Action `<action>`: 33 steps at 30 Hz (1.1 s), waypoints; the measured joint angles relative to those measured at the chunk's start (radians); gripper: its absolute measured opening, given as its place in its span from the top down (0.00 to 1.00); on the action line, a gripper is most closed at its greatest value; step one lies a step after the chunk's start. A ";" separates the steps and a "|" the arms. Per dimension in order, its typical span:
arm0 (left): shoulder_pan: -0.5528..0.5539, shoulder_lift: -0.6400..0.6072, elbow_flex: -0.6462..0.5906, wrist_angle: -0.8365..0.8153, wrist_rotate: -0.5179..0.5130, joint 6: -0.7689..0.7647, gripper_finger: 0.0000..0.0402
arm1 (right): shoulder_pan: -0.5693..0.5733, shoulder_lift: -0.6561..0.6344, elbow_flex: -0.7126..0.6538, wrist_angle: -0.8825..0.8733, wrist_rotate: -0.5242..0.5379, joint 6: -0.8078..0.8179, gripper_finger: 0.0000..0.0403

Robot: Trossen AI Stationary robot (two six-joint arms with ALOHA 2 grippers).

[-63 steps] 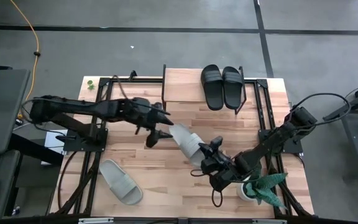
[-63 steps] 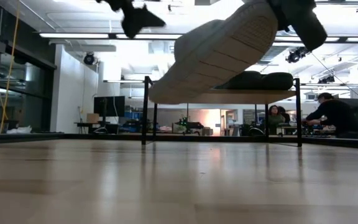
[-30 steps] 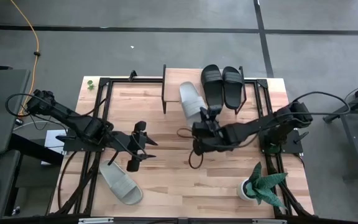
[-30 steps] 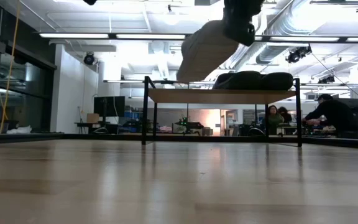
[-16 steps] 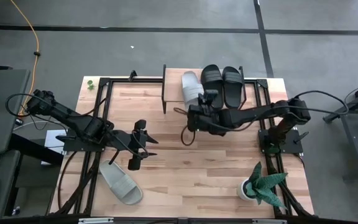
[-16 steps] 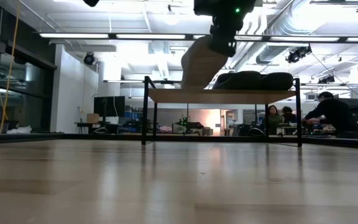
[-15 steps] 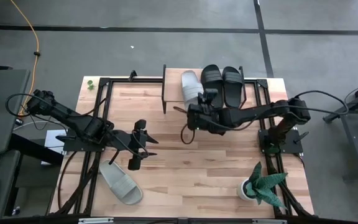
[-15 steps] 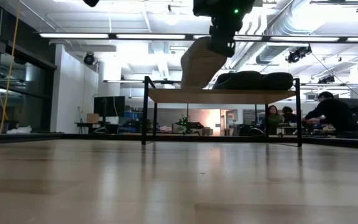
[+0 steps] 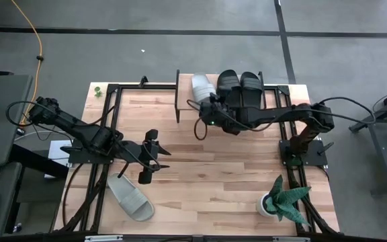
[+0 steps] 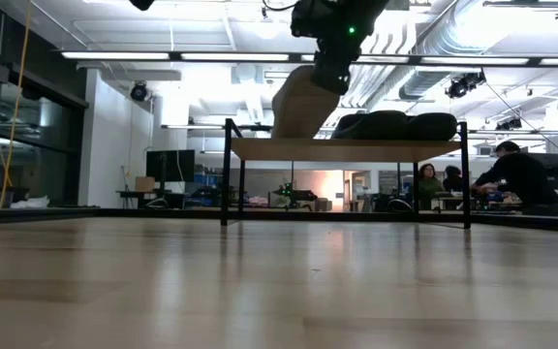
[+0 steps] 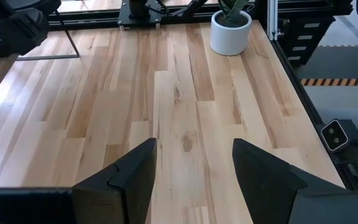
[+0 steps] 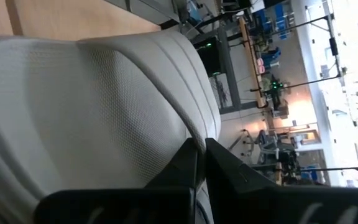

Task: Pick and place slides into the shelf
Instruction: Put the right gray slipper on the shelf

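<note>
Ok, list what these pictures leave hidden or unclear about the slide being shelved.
- Grey slide, high view: its near end is covered by the right gripper.
- Low view: whether the slide touches the shelf cannot be told.
- Right wrist view: the slide fills the left half of the frame, hiding the black slides.

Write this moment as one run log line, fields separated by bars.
right gripper: shut on grey slide, over shelf | left gripper: open, empty | black slides: shelved | second grey slide: on table

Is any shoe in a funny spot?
Yes. One pale slide lies alone on the table near the left gripper, far from the shelf. The right gripper holds the other pale slide tilted over the shelf.
</note>
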 joint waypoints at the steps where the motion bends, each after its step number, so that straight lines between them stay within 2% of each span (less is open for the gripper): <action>1: 0.000 0.000 0.000 0.000 0.000 0.000 0.50 | -0.007 0.000 0.000 0.000 -0.010 0.000 1.00; 14: 0.000 0.000 0.000 0.000 0.001 -0.002 0.50 | -0.070 0.000 0.000 -0.066 -0.042 0.049 1.00; 33: 0.000 0.000 0.000 0.001 0.002 -0.004 0.50 | -0.078 0.000 -0.027 -0.099 -0.035 0.084 1.00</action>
